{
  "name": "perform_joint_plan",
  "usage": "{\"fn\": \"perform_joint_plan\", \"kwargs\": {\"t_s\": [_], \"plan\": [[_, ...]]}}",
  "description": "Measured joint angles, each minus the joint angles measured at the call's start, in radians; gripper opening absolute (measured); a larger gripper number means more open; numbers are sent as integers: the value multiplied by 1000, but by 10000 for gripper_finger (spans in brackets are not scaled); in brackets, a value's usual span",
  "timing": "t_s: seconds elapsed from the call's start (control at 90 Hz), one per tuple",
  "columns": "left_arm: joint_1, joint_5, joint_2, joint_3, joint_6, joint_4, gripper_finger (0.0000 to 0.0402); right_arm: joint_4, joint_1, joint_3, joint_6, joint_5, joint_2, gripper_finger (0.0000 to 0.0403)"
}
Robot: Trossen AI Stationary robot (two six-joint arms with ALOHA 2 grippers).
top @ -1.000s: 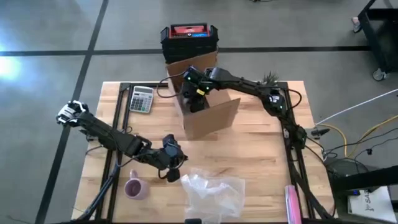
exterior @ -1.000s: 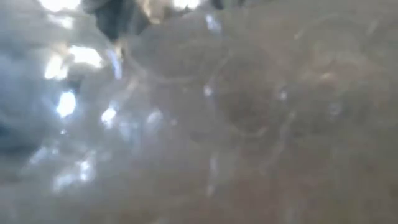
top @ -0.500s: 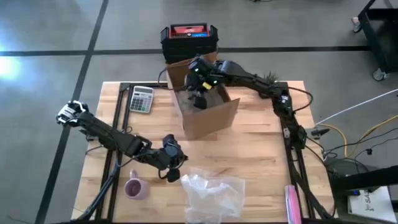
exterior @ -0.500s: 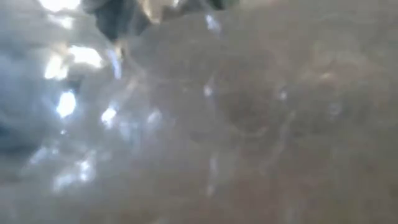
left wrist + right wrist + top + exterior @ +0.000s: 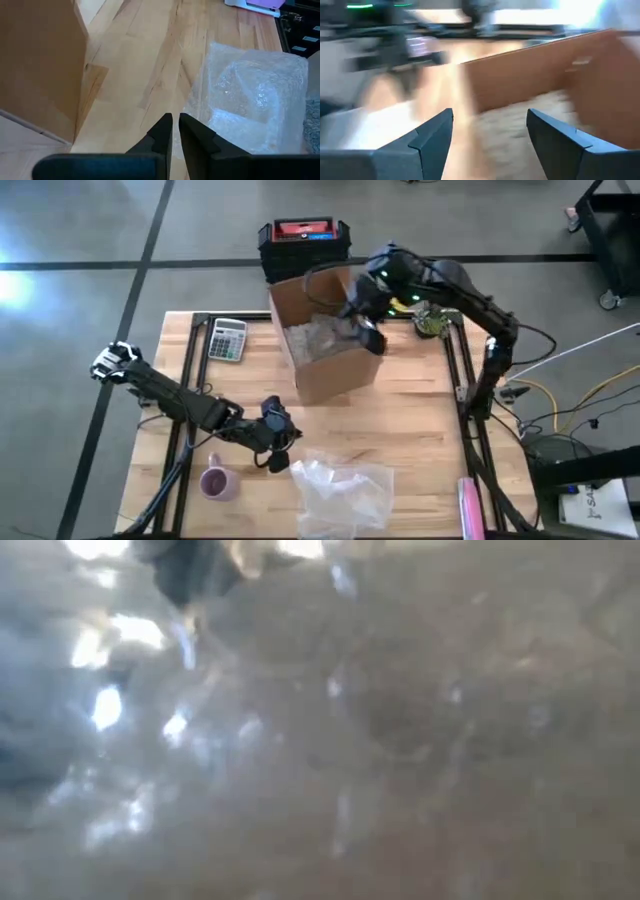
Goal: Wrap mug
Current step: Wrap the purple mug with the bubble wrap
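The pink mug stands upright on the table at its near left. A crumpled sheet of bubble wrap lies flat on the table near the front edge and fills the low view. My left gripper hovers shut between mug and wrap, holding nothing. My right gripper is open over the right wall of the open cardboard box, with nothing between its fingers.
The box holds pale filling. A calculator lies at the far left. A black and red case stands beyond the far edge. A pink object lies at the near right corner. Bare wood lies between box and wrap.
My right gripper has come out of the box and moved toward the table's right edge, now above the box's right wall. The left arm, mug and wrap have stayed still.
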Motion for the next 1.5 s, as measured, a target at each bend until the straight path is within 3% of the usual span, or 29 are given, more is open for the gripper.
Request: {"fn": "perform_joint_plan", "kwargs": {"t_s": [0.133, 0.433, 0.667, 0.856, 1.111, 1.333, 1.5], "plan": [[0, 0, 0, 0, 0, 0, 21, -174, 93, -19, -88, -108, -1, 218], [2, 0, 0, 0, -18, 15, 21, -98, 279, -202, -87, -104, -17, 195], [2, 82, 0, 0, -67, 12, 36, 58, 413, -457, 5, 101, -61, 170], [0, 88, 0, 0, -75, 2, 109, 226, 492, -669, 114, 178, -150, 150], [-2, 88, 17, 0, -72, 13, 188, 433, 592, -950, 272, 397, -302, 125], [-2, 174, 133, 0, -24, 143, 191, 681, 626, -1188, 357, 418, -395, 109], [-1, 194, 189, 0, -12, 175, 171, 738, 625, -1295, 365, 420, -397, 99]]}}
